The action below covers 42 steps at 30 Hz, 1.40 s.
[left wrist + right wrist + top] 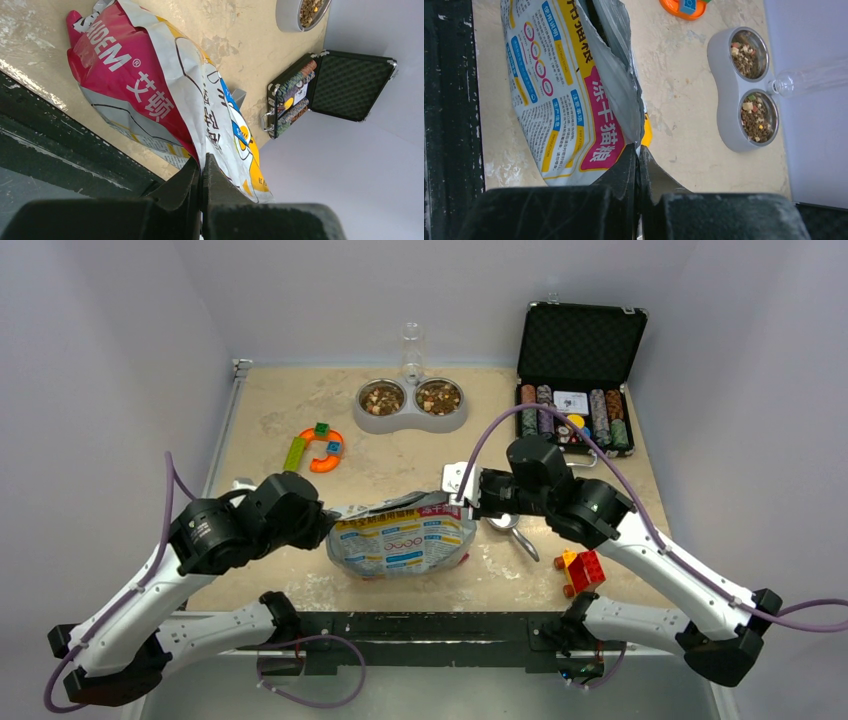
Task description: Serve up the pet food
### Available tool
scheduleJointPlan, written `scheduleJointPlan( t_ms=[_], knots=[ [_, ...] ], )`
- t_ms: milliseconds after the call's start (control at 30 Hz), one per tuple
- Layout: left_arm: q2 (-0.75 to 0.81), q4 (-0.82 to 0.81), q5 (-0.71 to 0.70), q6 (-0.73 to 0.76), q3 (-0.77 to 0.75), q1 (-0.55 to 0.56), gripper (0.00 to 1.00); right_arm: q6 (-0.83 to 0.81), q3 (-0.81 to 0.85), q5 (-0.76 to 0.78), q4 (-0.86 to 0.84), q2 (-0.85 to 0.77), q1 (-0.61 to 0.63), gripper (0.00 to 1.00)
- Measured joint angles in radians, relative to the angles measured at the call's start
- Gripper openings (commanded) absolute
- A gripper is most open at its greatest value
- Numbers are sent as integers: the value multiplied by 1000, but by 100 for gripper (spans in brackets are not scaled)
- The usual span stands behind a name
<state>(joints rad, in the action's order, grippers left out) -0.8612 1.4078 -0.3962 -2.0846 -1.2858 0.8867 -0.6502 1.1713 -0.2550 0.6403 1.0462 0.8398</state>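
The printed foil bag [402, 540] hangs between my two grippers over the table's front middle. My left gripper [328, 525] is shut on the bag's left edge; in the left wrist view its jaws [201, 167] pinch the foil [150, 95]. My right gripper [462, 498] is shut on the bag's right top corner; in the right wrist view its jaws [638, 156] pinch the foil [559, 85] beside the open mouth. Pet food [383, 397] fills both wells of the grey double bowl [410, 422] at the back, and also shows in the right wrist view [754, 116].
A metal spoon [515, 531] lies right of the bag. An open black case of poker chips [574, 415] stands back right. Red and yellow bricks [582, 569] sit front right. An orange and green toy [316, 447] lies back left. A clear bottle [411, 350] stands behind the bowl.
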Motion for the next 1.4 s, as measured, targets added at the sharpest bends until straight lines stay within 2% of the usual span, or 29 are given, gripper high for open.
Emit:
scheduleJointPlan(
  t_ms=[133, 167, 233, 300, 400, 467, 533, 567, 633, 767, 833, 967, 1300, 1333, 1400],
  knots=[
    [-6, -7, 0, 0, 0, -3, 0, 10, 12, 8, 14, 11, 4, 0],
    [-8, -8, 1, 0, 0, -3, 0, 14, 16, 8, 16, 15, 4, 4],
    [-8, -8, 5, 0, 0, -3, 13, 22, 18, 1, 18, 14, 2, 20],
    [-8, -8, 10, 0, 0, -3, 27, 33, 24, -1, 22, 15, 2, 29],
    [-9, -31, 14, 0, 1, -4, 41, 42, 55, -6, 30, 19, 3, 46],
    [-15, -64, 23, 0, 1, -4, 46, 43, 75, -15, 24, 25, 14, 64],
    [-25, -86, 27, 1, 1, -4, 46, 40, 78, -23, 15, 31, 40, 74],
    [-30, -94, 29, 0, 1, -4, 43, 41, 78, -24, 14, 35, 53, 76],
    [-37, -105, 34, 0, 1, -4, 37, 37, 78, -23, 2, 56, 88, 77],
    [-43, -109, 39, 0, 1, -4, 17, 34, 78, 1, -29, 108, 142, 75],
    [-39, -104, 41, 0, 1, -4, 0, 28, 79, 36, -43, 134, 164, 71],
    [-35, -98, 45, -1, 2, -3, 0, 9, 79, 114, -61, 164, 190, 62],
    [-63, -69, 52, -1, -25, -3, 0, 0, 103, 208, -93, 191, 253, 62],
    [-60, -69, 54, -1, -25, -3, 0, 0, 104, 213, -101, 199, 269, 57],
    [-54, -75, 56, -1, -18, -3, 0, -4, 104, 224, -119, 217, 301, 36]
  ],
)
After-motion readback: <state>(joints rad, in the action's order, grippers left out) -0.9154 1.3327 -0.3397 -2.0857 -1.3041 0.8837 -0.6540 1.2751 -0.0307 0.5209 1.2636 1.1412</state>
